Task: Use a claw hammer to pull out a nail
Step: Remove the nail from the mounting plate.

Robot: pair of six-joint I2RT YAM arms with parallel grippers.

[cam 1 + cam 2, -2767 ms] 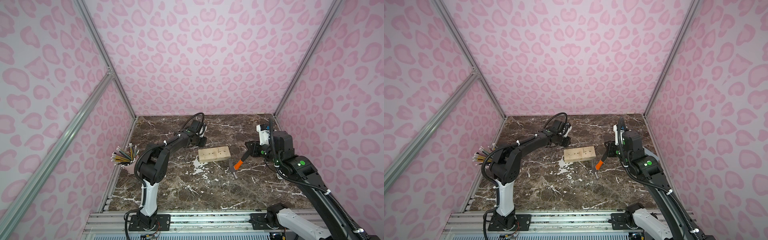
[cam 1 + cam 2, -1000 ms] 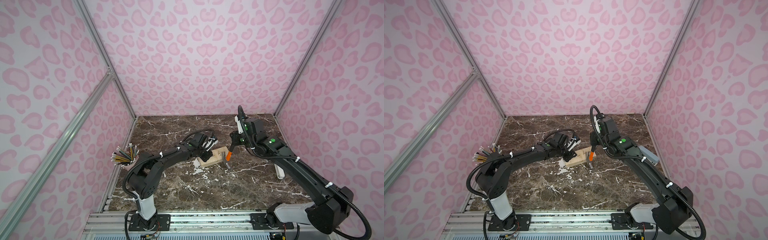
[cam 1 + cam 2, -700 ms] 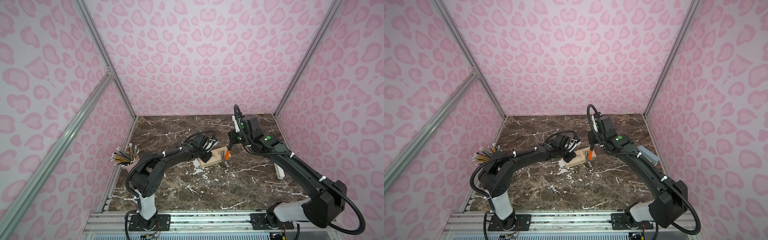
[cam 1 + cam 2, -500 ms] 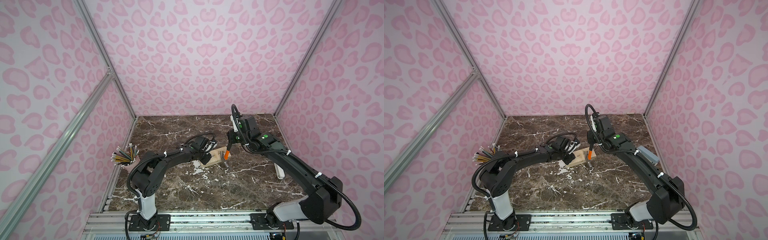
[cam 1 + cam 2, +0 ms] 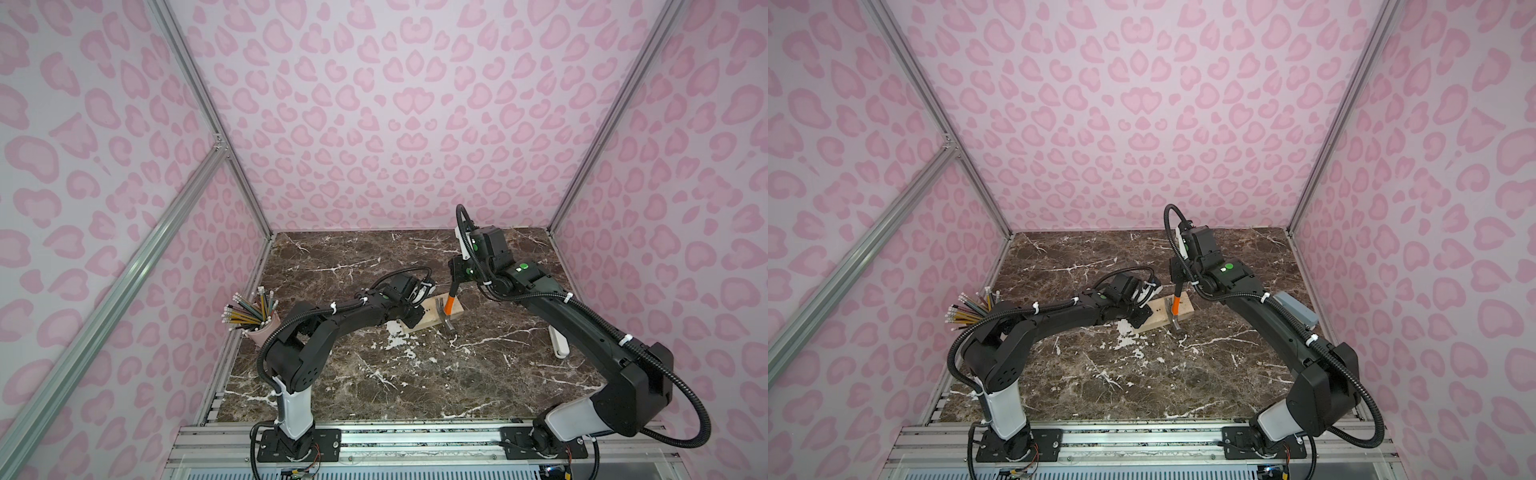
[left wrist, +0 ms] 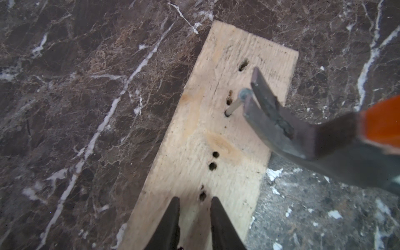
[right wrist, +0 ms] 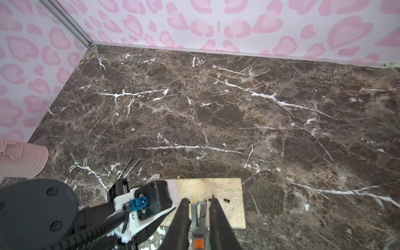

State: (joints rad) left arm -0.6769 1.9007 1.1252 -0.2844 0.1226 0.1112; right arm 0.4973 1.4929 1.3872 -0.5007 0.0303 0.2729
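The claw hammer (image 5: 449, 305) (image 5: 1176, 306) hangs head-down over the right part of a pale wooden board (image 5: 432, 316) (image 5: 1158, 316). My right gripper (image 5: 456, 278) (image 7: 199, 198) is shut on its black shaft above the orange collar. In the left wrist view the forked claw (image 6: 263, 101) sits round the nail (image 6: 234, 104). The nail stands tilted, partly out of the board (image 6: 194, 140), its head in the fork. My left gripper (image 5: 409, 323) (image 6: 194, 200) rests on the board's left end, fingers slightly apart with nothing between them.
A pink cup of pencils (image 5: 259, 328) (image 7: 21, 160) stands at the left wall. Two loose nails (image 7: 129, 166) lie behind the board. A white object (image 5: 557, 343) lies near the right wall. The board has several empty nail holes (image 6: 213, 161).
The right gripper brought the hammer from right of the board onto it and to the nail. The left gripper came down onto the board's left end. Little has moved in the last half second.
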